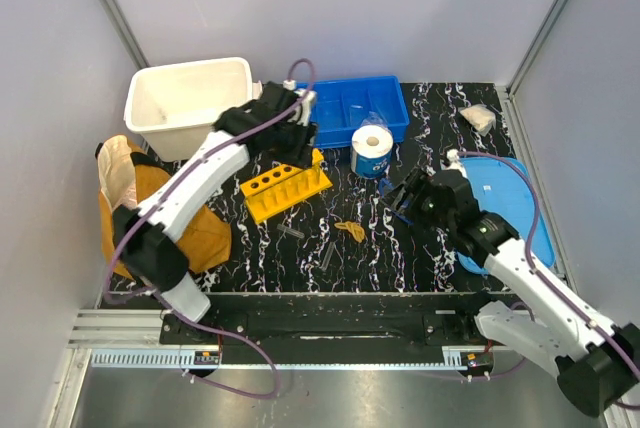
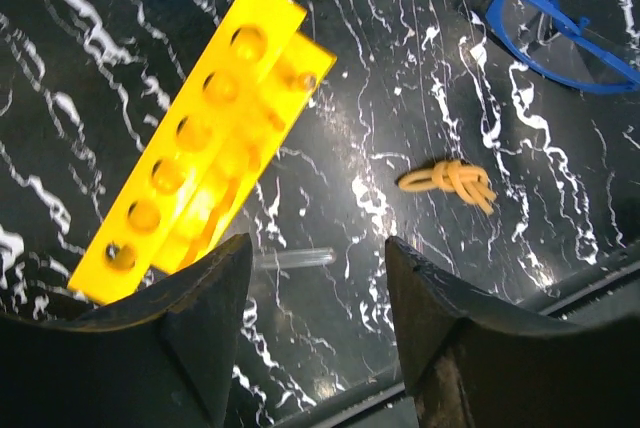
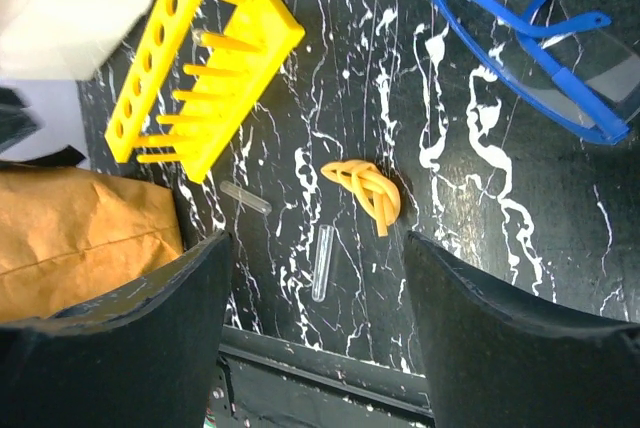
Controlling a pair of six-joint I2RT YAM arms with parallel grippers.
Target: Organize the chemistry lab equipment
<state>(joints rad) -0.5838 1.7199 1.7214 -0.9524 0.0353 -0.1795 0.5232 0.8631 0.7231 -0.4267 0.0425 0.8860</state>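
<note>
The bench (image 2: 560, 208) is glossy black, veined white like marble. The rack (image 2: 200, 138) is smooth, shiny yellow plastic. The tube (image 3: 322, 262) is clear and smooth. The goggles (image 3: 520, 40) have glossy blue plastic rims and clear lenses. The bag (image 3: 80, 228) is matt, creased brown paper. The fingers (image 3: 150, 348) are matt black.

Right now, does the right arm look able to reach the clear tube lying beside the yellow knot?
Probably yes. The right pincer is open and empty, and its wrist view shows the clear tube lying uncovered straight ahead, apart from the yellow knot. Nothing stands between pincer and tube.
</note>
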